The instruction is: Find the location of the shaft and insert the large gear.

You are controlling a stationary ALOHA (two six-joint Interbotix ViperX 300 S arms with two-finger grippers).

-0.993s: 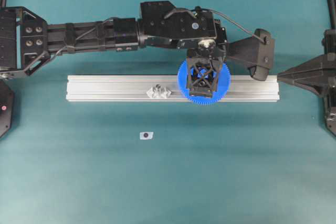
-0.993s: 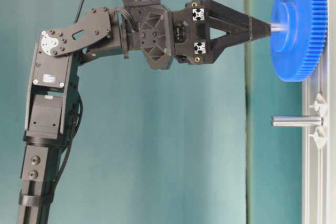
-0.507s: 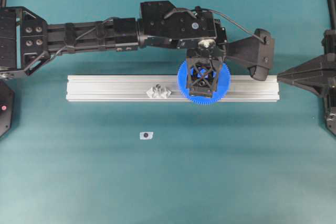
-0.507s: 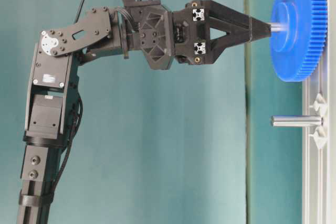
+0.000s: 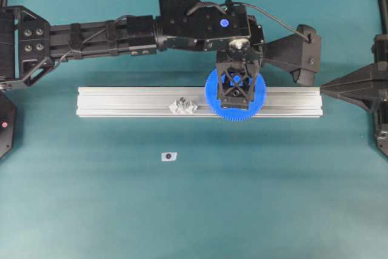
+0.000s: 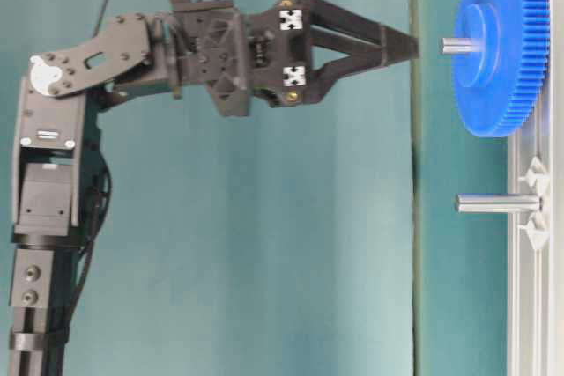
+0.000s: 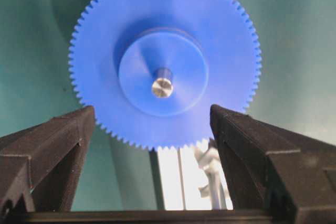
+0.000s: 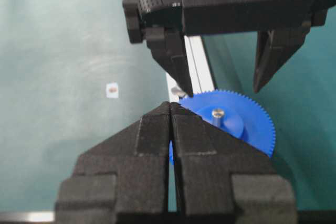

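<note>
Teal covers the whole bench (image 5: 194, 210), with a long aluminium rail (image 5: 121, 101) lying across the middle of it, left to right in the overhead view. So the large gear (image 5: 235, 94), the blue toothed disc, sits on the right half of that rail, wider than the rail itself, overhanging both long edges. It's threaded on the shaft, a metal pin (image 7: 162, 87) that pokes up through the raised hub. Thing is, another pin (image 6: 498, 203), the pale one with the shiny diamond-shaped mounts (image 5: 183, 107) on each side, stands bare near the middle of the rail, just left of the gear in the overhead view, apart from it.

The left gripper (image 6: 414, 44) hangs over the gear pointing down at it, jaws spread wide, holding nothing. From table level you can see a clear gap between its tips and the top of the pin. In the left wrist view the two black fingers (image 7: 52, 145) frame the gear from either side without touching it.

The right gripper (image 8: 171, 106) is parked at the right edge of the bench, jaws pressed together, nothing in them, aimed toward the gear from well back.

A small white tag with a dark dot (image 5: 169, 156) lies on the bench toward the near edge, well clear of the rail.
</note>
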